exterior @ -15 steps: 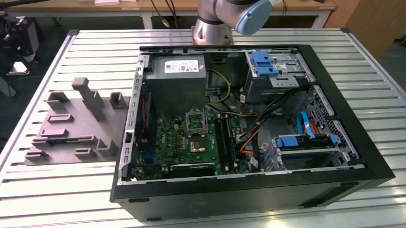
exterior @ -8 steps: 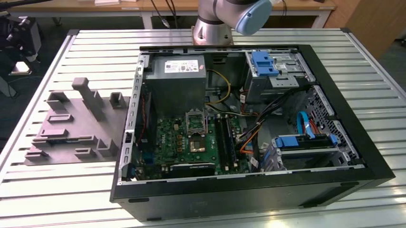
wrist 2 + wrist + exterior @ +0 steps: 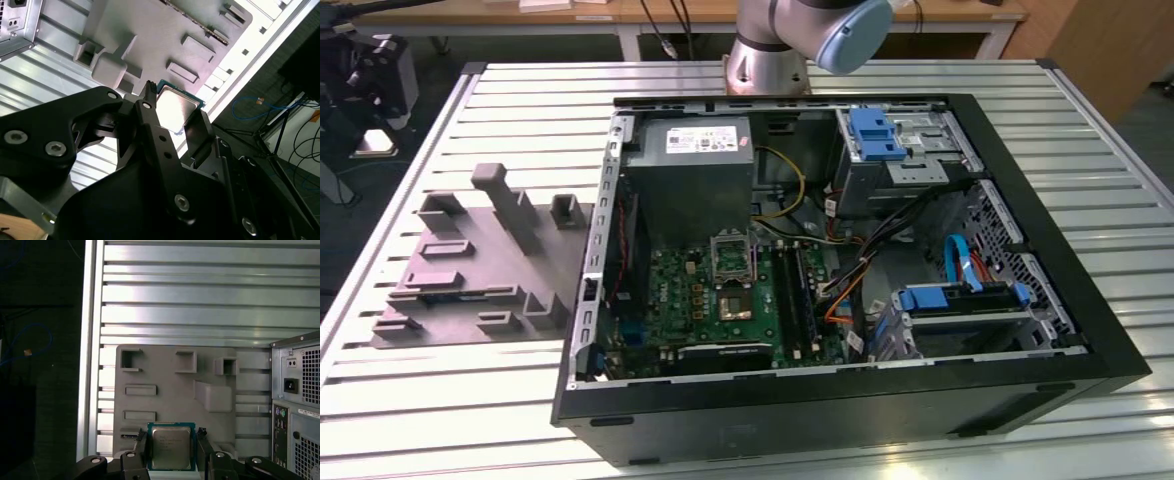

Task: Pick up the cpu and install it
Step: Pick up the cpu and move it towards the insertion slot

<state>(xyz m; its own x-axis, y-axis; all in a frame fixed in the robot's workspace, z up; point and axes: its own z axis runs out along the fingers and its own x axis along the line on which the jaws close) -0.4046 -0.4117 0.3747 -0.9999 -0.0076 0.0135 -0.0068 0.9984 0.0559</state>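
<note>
Pincer (image 3: 172, 435) clamped on the cpu (image 3: 171, 449) (grey holder tray (image 3: 165, 405) lies beneath them).

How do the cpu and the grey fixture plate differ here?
The cpu is small with a shiny silvery top and green rim; the grey fixture plate is far larger, matte, with raised blocks and recesses. The cpu is held in the gripper; the plate lies on the slatted table beside the computer case. Both are roughly rectangular.
</note>
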